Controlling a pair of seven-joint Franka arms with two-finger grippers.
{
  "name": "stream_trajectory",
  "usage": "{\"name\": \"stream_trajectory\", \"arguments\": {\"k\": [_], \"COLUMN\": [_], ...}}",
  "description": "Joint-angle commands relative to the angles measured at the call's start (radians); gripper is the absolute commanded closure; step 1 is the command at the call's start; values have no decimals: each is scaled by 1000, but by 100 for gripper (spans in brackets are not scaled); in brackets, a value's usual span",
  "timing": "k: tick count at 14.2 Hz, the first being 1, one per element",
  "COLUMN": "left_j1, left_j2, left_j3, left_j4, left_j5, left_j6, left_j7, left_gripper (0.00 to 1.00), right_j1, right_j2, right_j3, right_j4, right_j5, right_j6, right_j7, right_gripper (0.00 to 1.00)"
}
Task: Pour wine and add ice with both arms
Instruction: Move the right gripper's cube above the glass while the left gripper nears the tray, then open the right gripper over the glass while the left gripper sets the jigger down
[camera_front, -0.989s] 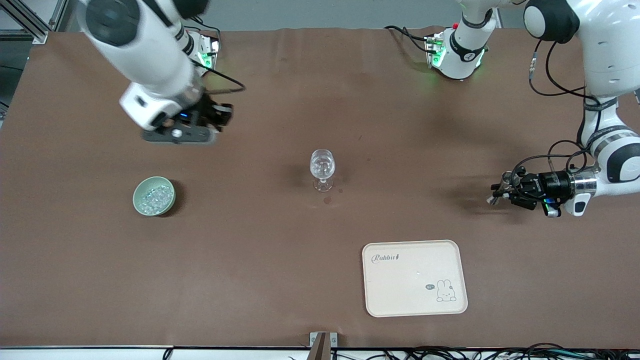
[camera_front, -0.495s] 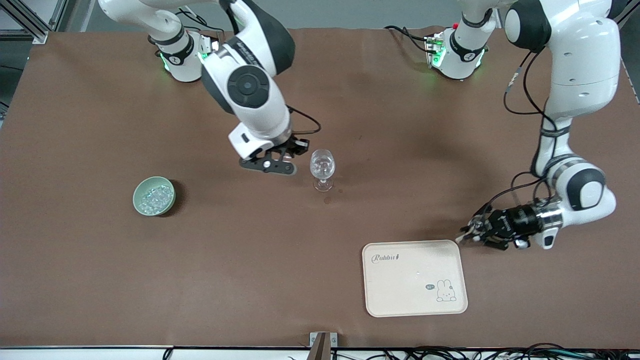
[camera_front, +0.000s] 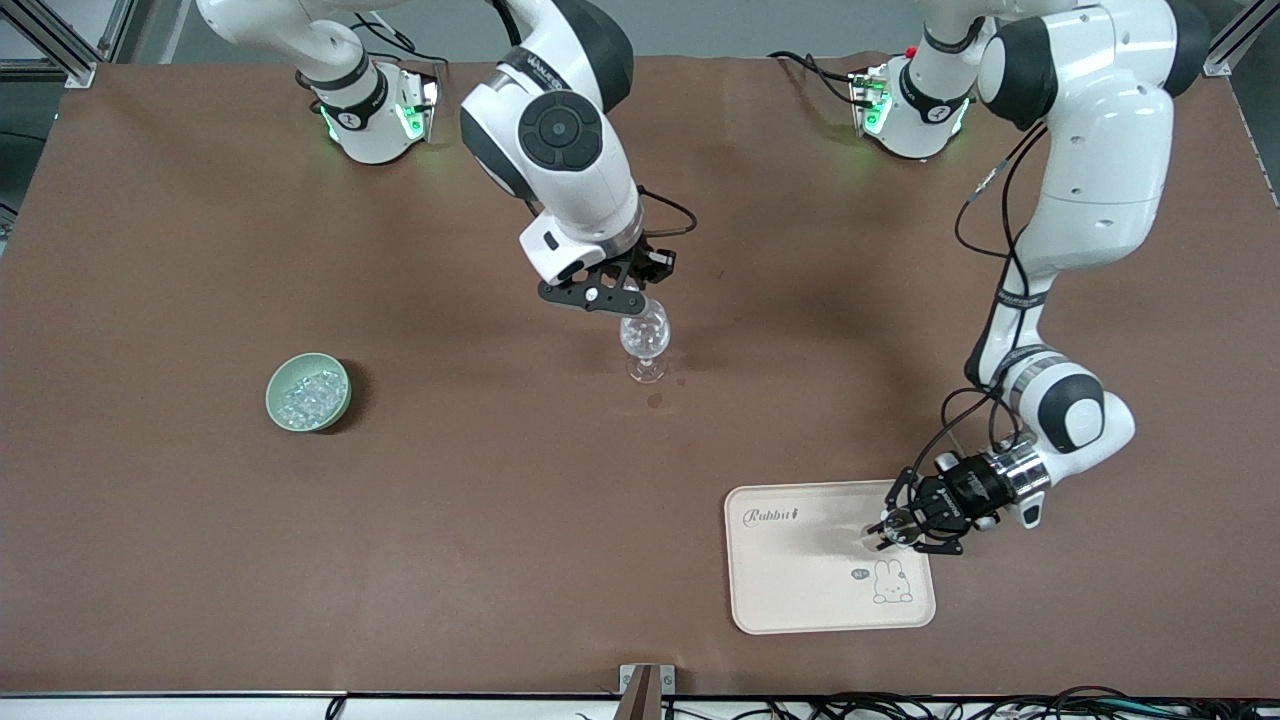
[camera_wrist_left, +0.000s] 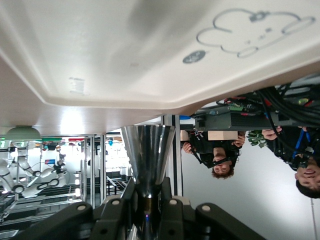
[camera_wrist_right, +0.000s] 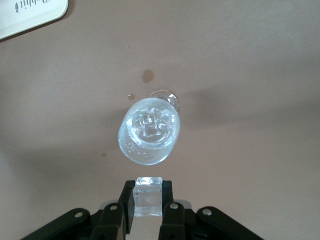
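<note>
The right tool (camera_front: 628, 301), clenched on an ice cube (camera_wrist_right: 148, 196), had come from near the bowl (camera_front: 308, 392) to above the glass (camera_front: 644, 335), ready to drop. The left tool (camera_front: 893, 528), clenched on a metal cup (camera_wrist_left: 147, 155), had moved over the tray (camera_front: 800, 580).

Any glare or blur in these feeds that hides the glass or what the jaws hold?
Front view: sharp, soft arm shadows; the glass partly hidden by the right gripper. Right wrist view: clear, ice cube in the jaws. Left wrist view: bright tray glare, metal cup sharp in the left gripper.
</note>
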Motion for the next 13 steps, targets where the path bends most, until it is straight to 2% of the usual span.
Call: {"name": "stream_trajectory", "arguments": {"k": [1,6,9,10,11,12,13], "left_j1": [-21,-40,-37,-35,-34,-29,-29], "left_j2": [52,58,55,53,53,53,49], "left_j3": [-30,-31,-33,-34,-34,-34,-36], "left_j4": [64,67,64,61,55,48,39], "left_j5": [-103,-114,-119,-120,-122,-120,-122], "left_j6": [97,136,135,135,135,126,125], "left_j7": [36,100,124,124,110,117,119], "left_gripper": [95,91,70,66,42,2,0], "right_j1": [13,28,28,26,22,16,16], "right_j2": [82,103,106,106,106,107,113], "right_j3": [8,8,8,8,6,6,6], "right_j4": [75,81,81,80,80,78,78], "right_j5": [-1,-19,-26,-29,-39,-42,-50], "right_j6": [7,24,29,32,32,32,32], "right_j7": [28,43,48,46,45,43,45], "right_gripper": [99,99,98,98,98,98,98]}}
